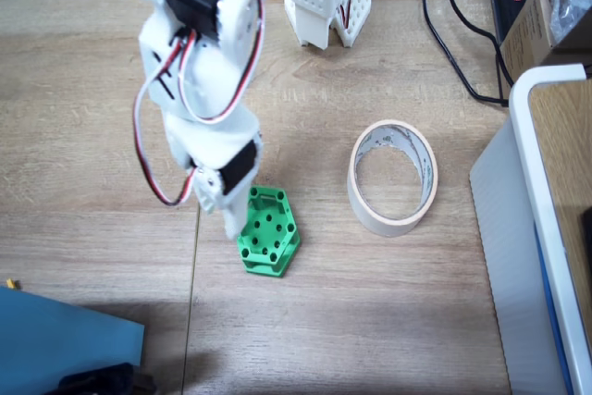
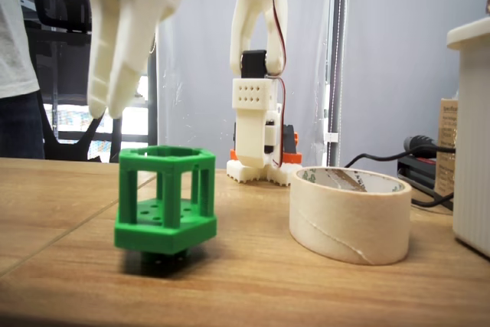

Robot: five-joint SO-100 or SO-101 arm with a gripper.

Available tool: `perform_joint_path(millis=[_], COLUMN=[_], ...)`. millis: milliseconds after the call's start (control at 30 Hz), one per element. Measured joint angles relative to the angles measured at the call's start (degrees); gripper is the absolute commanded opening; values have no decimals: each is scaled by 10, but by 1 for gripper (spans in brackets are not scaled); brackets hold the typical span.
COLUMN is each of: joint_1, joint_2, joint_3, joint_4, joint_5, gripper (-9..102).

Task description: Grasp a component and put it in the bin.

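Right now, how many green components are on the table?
1. The green component sits on the wooden table, just under the hand, left of the tape ring in both fixed views.

The white arm (image 1: 199, 62) is bent forward from its base (image 1: 326, 6) and is pointed down. The gripper (image 2: 109, 105) is held up in the air. Its fingers (image 2: 122, 86) are seen close together, tips pointing down.
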Motion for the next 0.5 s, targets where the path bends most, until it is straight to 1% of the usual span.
perform_joint_path(millis=[200, 500], joint_1=[-1, -2], joint_2=[0, 0], joint_3=[0, 0], joint_4=[-7, -5], joint_5=[45, 51], gripper=[16, 16])
